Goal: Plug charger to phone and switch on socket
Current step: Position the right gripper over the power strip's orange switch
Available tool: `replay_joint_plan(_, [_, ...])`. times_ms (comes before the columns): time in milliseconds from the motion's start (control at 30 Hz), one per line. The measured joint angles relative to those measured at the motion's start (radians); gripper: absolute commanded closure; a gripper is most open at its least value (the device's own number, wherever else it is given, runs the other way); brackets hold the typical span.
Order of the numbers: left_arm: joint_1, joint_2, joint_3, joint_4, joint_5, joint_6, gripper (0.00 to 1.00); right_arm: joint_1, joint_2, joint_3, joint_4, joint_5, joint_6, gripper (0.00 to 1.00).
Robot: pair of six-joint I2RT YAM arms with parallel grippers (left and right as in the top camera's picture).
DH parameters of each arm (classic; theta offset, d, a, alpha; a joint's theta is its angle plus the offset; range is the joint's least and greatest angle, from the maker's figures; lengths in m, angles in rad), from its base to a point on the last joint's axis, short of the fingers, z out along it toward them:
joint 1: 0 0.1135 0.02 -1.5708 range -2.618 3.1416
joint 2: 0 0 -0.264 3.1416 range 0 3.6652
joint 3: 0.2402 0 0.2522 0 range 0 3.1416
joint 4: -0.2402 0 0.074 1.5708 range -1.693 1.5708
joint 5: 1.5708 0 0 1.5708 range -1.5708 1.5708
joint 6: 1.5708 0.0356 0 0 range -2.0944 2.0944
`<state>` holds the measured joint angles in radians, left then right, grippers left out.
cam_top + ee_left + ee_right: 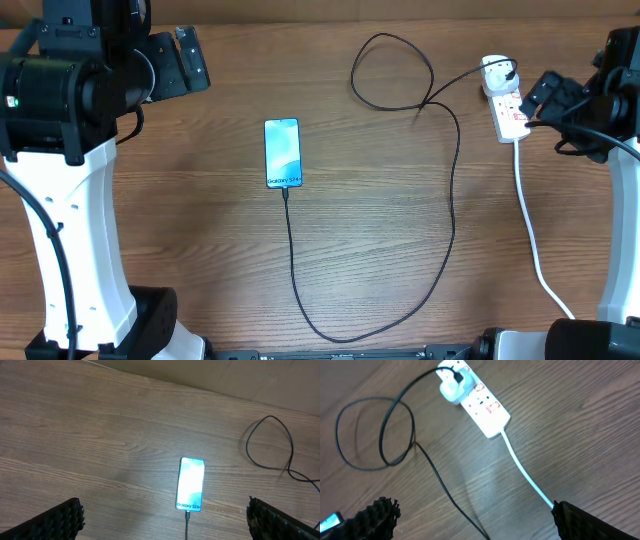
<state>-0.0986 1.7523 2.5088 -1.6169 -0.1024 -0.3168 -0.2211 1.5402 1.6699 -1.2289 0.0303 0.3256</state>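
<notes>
Showing the white plastic power strip (482, 405) with red switch marks, lying ahead of the right gripper (471, 507), its long axis diagonal to the spread, empty fingers. The right arm is much the nearer. The thin black charger cable (455, 200) loops slackly from the strip's far end to the slim glossy phone (282, 153) at the middle of the wood-grain table (200, 250), where it meets the phone's lower edge. The left gripper (162, 505) hangs wide apart, holding nothing.
</notes>
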Motion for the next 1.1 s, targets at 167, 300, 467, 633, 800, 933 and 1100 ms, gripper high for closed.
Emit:
replay_joint_plan(167, [0.0, 0.0, 0.0, 0.0, 0.0, 0.0, 0.0, 0.0, 0.032, 0.0, 0.027, 0.004, 0.014, 0.0])
replay_joint_plan(300, [0.0, 0.0, 0.0, 0.0, 0.0, -0.003, 0.0, -0.003, 0.098, 0.0, 0.055, 0.003, 0.027, 0.0])
replay_joint_plan(467, [0.0, 0.0, 0.0, 0.0, 0.0, -0.004, 0.0, -0.045, 0.137, 0.0, 0.103, 0.004, 0.05, 0.0])
replay_joint_plan(633, [0.0, 0.0, 0.0, 0.0, 0.0, -0.006, 0.0, -0.096, 0.177, 0.0, 0.142, 0.006, 0.063, 0.0])
replay_joint_plan(800, [0.0, 0.0, 0.0, 0.0, 0.0, -0.006, 0.0, -0.12, 0.238, 0.0, 0.187, 0.01, 0.064, 0.0])
replay_joint_plan(933, [0.0, 0.0, 0.0, 0.0, 0.0, -0.006, 0.0, -0.126, 0.279, 0.0, 0.238, 0.011, 0.065, 0.0])
replay_joint_plan(1100, [0.0, 0.0, 0.0, 0.0, 0.0, -0.006, 0.0, -0.126, 0.297, 0.0, 0.317, 0.011, 0.075, 0.0])
